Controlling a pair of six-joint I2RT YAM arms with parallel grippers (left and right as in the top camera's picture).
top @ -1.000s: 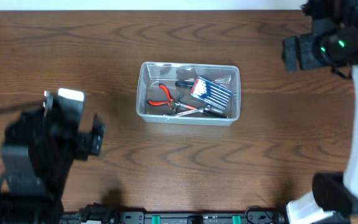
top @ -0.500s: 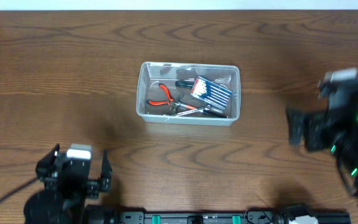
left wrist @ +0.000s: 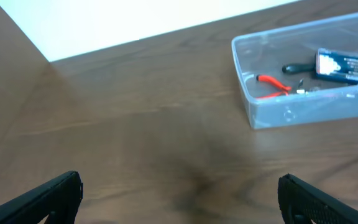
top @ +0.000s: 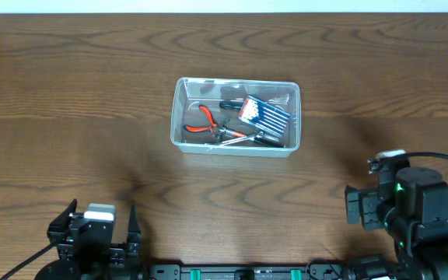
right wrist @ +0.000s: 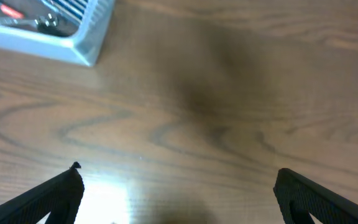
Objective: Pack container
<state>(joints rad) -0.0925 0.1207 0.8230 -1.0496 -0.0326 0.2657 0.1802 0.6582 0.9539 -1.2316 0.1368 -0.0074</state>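
Centrally on the brown wooden worktop (top: 68, 93) sits the container (top: 236, 149), a clear plastic rectangular bin with rounded corners and a rim. Inside it, red-handled pliers (top: 201, 121) lie toward the left end. A blue-and-white striped pack (top: 267, 115) lies tilted toward the right end. A black-handled tool (top: 230, 104) rests near the far wall. A few slim metal tools (top: 243, 138) lie along the near wall; their exact kind is too small to tell.

The left end effector (top: 101, 208) sits at the near left edge of the worktop, pointing toward the far side. In the left wrist view its two dark fingers (left wrist: 48, 193) are spread wide with nothing between them. The right end effector (right wrist: 179, 180) is at the near right corner, and its fingers are also spread wide and empty.

The container is well apart from both. It lies ahead and to the right of the left end effector. From the right wrist view, only one corner of it shows at the upper left.
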